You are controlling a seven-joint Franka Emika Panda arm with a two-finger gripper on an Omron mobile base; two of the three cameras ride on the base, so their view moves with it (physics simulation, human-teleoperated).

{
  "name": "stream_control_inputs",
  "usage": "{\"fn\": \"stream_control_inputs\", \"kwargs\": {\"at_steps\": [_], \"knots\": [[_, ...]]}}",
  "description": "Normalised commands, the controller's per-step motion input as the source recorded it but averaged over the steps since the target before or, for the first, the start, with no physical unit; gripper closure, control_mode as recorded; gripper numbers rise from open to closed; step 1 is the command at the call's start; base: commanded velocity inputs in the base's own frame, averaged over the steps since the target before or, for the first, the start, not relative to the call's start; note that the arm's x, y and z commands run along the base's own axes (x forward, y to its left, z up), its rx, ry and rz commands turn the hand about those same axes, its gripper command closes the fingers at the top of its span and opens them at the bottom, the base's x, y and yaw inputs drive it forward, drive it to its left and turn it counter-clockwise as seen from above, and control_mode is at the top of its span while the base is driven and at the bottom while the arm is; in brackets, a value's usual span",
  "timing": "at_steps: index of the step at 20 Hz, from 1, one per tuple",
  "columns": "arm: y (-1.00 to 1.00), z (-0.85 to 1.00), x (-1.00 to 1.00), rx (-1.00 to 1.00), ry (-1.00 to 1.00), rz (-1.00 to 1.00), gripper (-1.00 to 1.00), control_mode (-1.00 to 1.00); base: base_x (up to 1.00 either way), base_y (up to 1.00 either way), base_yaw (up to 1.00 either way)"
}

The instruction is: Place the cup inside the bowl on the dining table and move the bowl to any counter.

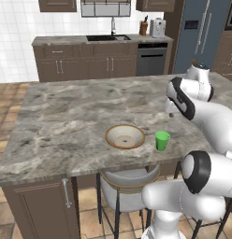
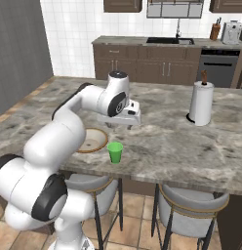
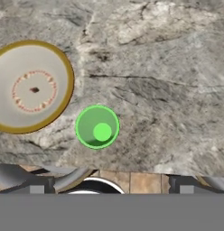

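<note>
Gripper (image 2: 124, 123): fully open, empty, held above the table beyond the cup.
Cup (image 3: 97, 127): upright on the dining table (image 1: 80, 109), near edge, just right of the bowl (image 1: 125, 136), not touching.
Bowl: empty.
Progress: nothing done; cup grasp, placement in bowl and transfer to counter (image 1: 61, 39) remain.
Right base view: paper towel roll (image 2: 201, 103), far right.
Hand view: cup interior from above.

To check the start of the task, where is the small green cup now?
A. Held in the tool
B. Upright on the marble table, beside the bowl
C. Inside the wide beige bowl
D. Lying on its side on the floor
B: the small green cup stands upright on the grey-brown marble dining table, apart from the wide beige brown-rimmed bowl.
</note>
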Motion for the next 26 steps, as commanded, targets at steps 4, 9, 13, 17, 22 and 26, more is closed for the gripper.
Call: {"fn": "stream_control_inputs", "kwargs": {"at_steps": [4,9,13,17,22,26], "knots": [[0.00,-0.15,0.09,0.00,0.01,0.00,-1.00,-1.00,0.00,0.00,0.00],[0.00,-0.14,0.22,0.00,0.02,0.00,-1.00,-1.00,0.00,0.00,0.00],[0.00,-0.12,0.19,0.00,0.02,0.00,-1.00,-1.00,0.00,0.00,0.00],[0.00,-0.16,0.15,0.00,0.01,0.00,-1.00,-1.00,0.00,0.00,0.00],[0.00,-0.18,0.04,0.00,0.02,0.00,-1.00,-1.00,0.00,0.00,0.00],[0.00,-0.27,0.00,0.00,0.01,0.00,-1.00,-1.00,0.00,0.00,0.00]]}}
